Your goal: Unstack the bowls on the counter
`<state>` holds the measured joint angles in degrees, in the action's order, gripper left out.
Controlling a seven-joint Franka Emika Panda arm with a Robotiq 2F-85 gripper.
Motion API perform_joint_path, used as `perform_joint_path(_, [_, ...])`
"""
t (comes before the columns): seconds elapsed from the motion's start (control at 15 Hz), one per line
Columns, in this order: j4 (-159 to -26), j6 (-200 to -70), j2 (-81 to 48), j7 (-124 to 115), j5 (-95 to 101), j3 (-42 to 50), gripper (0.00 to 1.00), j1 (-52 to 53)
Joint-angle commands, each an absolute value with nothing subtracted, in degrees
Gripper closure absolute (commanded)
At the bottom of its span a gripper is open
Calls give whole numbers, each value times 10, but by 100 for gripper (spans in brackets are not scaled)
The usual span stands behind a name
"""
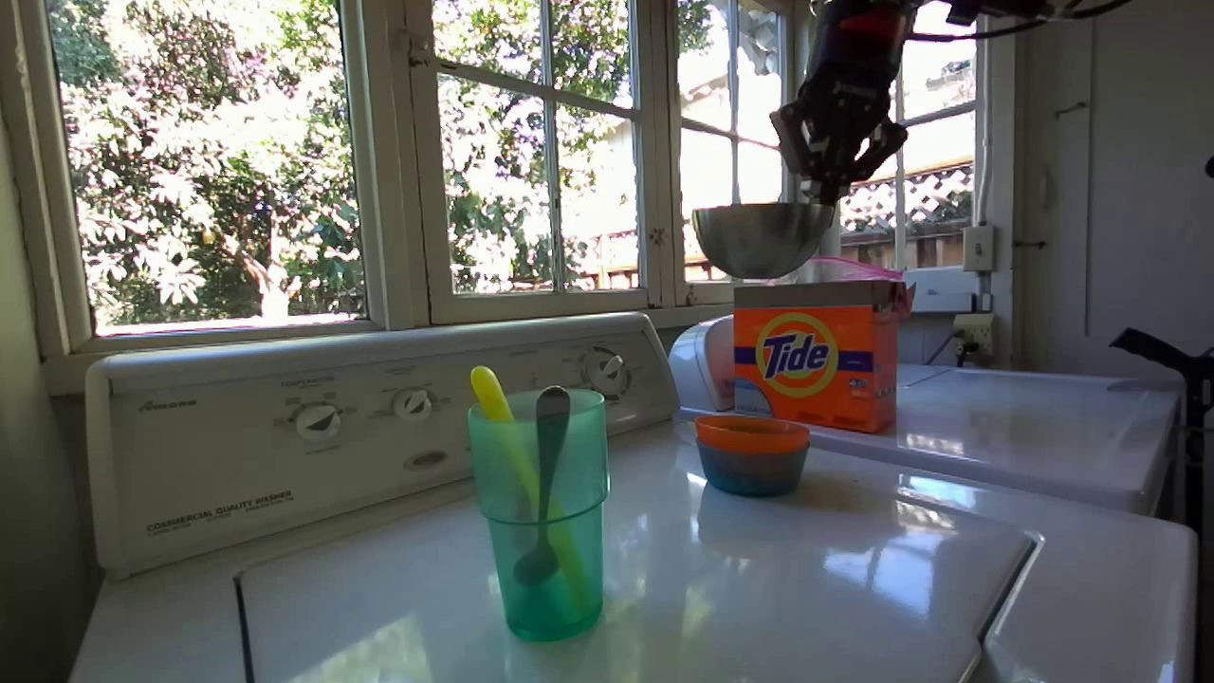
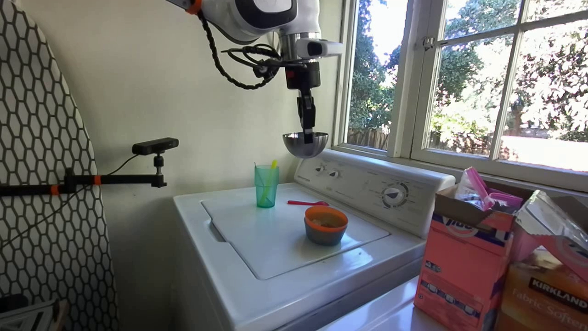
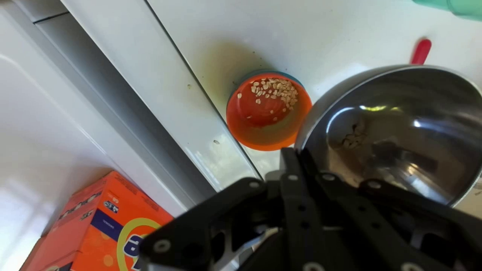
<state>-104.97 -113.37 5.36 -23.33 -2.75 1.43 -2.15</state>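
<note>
Metal bowl point(image 1: 759, 242): in the air, high and right of centre in an exterior view; well apart from the table point(image 2: 271, 239), a white washing-machine top.
Gripper point(image 3: 297, 152): clenched on the metal bowl's rim, at one side; the only one here, so none is nearer.
Orange bowl point(image 3: 263, 120): nested in the blue bowl point(image 1: 752, 472); oat flakes point(image 3: 286, 92) gathered toward its upper right in the wrist view.
Blue bowl: standing on the table, lowermost; in the wrist view only a sliver shows past the orange one.
Pair, bearing from gripper: below it in both exterior views; in the wrist view just up and left of the gripper's tip, while the metal bowl extends to the right.
Bowls, pointing: mouths upward, the metal one close to level; round, no long axis.
Metal bowl, contents: dark marks in the wrist view; flakes or reflections, cannot tell.
Neighbours: green cup point(image 1: 577, 484), upright, and red spoon point(image 2: 307, 202), lying flat, both on the table.
Stage, as judged: metal bowl separated, pair yet to be parted.
Next move, as judged: a sideways shift away from the pair, then lowering onto the table between these neighbours.
Risk, as judged: a straight descent may knock the orange bowl's edge.
</note>
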Motion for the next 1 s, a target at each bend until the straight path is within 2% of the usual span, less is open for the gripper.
perform_joint_path(0.0, [-1048, -1131, 52, -232, -28, 13, 97, -23])
perform_joint_path(0.47, [-939, -1147, -23, -262, -10, -8, 99, -9])
perform_joint_path(0.93, [-756, -1077, -171, -346, 40, 6, 99, 12])
